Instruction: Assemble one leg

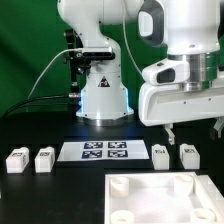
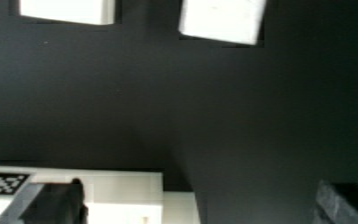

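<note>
Several small white legs stand on the black table. In the exterior view two of them (image 1: 17, 159) (image 1: 44, 158) are at the left. Two more (image 1: 161, 153) (image 1: 189, 154) are at the right, just beyond the large white panel (image 1: 150, 186). My gripper (image 1: 192, 130) hangs nearer the exterior camera than the right pair, open and holding nothing. In the wrist view two white blocks (image 2: 69, 10) (image 2: 224, 20) with the shape of legs lie far ahead of the open gripper (image 2: 202, 205). Dark table and a corner of a white surface lie between the fingers (image 2: 51, 205).
The marker board (image 1: 106, 151) lies flat between the two pairs of legs. The robot's base (image 1: 103, 95) stands behind it, with cables running off to the exterior view's left. In the wrist view, a white surface (image 2: 114, 195) with a black tag lies beside one finger; which part it is I cannot tell.
</note>
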Available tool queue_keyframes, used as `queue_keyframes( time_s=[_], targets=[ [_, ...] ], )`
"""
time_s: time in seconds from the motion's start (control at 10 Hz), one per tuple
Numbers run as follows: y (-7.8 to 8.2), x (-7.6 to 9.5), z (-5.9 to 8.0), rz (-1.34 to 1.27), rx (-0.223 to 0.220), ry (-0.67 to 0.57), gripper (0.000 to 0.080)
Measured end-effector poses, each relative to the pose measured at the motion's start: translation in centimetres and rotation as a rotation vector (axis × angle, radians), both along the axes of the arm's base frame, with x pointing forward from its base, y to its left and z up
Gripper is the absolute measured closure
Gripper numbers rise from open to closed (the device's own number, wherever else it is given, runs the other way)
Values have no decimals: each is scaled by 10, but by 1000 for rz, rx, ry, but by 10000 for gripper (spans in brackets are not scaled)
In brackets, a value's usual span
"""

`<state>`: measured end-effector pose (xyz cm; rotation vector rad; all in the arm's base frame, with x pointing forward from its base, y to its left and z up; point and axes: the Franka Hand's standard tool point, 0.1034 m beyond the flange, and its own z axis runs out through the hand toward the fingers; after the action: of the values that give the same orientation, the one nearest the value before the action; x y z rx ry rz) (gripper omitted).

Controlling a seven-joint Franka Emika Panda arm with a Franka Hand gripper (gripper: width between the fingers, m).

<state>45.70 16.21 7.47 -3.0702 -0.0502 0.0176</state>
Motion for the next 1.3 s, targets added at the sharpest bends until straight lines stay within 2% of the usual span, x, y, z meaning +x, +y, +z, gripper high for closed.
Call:
queue_keyframes(
  time_s=[0.3, 0.5, 0.7, 0.8, 0.9, 1.2, 1.3],
  targets=[
    [0, -1, -1, 25, -3, 20, 150],
    [4, -15, -9, 2, -29, 246, 150],
    [6, -12, -9, 0, -49, 466, 150],
    [6, -12, -14, 0, -52, 514, 150],
    [2, -19, -14, 28, -60, 611, 150],
    [-1, -23, -17, 65, -69, 823, 150],
    [0, -20, -20, 64, -66, 823, 150]
  ],
)
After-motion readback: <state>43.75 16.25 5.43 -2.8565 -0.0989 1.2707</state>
